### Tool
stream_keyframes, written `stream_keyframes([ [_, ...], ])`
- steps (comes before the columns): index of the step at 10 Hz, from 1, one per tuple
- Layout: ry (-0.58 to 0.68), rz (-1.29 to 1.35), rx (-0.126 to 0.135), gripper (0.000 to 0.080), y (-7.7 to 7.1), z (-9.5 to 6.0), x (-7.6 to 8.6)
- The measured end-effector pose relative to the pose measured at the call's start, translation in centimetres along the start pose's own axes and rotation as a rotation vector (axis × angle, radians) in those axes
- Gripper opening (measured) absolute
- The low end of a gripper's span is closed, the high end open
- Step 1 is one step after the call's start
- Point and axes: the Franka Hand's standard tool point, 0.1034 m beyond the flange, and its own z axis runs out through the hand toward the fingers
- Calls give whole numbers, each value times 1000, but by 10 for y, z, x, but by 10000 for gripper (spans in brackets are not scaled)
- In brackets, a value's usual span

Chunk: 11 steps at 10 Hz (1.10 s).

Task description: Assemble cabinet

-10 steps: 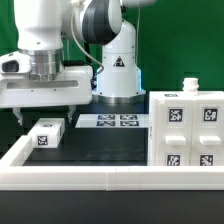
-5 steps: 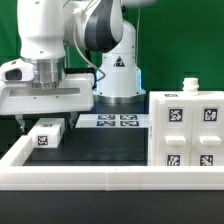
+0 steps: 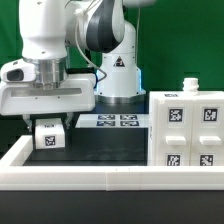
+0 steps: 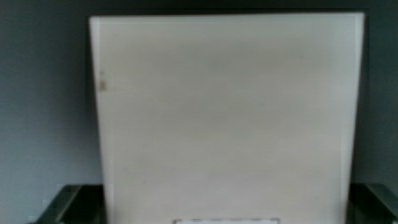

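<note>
Exterior view first, at its left: the arm's hand hangs straight over one small white cabinet piece (image 3: 48,134) with a single tag on its facing end, which sits low over the dark surface (image 3: 100,148), just inside the white border rail (image 3: 100,178). The jaws reach down at that piece. They are pinching it, not only straddling it. In the wrist view the piece (image 4: 222,110) fills nearly the whole picture, with dark finger shapes at two of its corners.

In the middle lies one marker board (image 3: 118,121), flat and well apart from the piece.

At the exterior view's right stands one cabinet body (image 3: 187,135), a white boxy unit showing four tags on its front face, with one small white peg (image 3: 188,84) on top.

The loose piece looks rigid, light and smooth-faced, so probably a little slippery. A hold across its two long sides, near mid-length, should keep it from pivoting.
</note>
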Motion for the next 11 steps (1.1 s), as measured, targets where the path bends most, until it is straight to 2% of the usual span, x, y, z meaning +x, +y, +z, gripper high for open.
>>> stream_keyframes([
  [5,3,-2,1,561,-1,-4,2],
  [6,2,28,27,561,-16,-28,7],
  [7,9,99,54,561,-37,-60,15],
  [8,11,154,67,563,-63,-91,27],
  [10,15,266,69,563,-108,-132,56],
  [11,17,297,63,563,-127,-145,76],
])
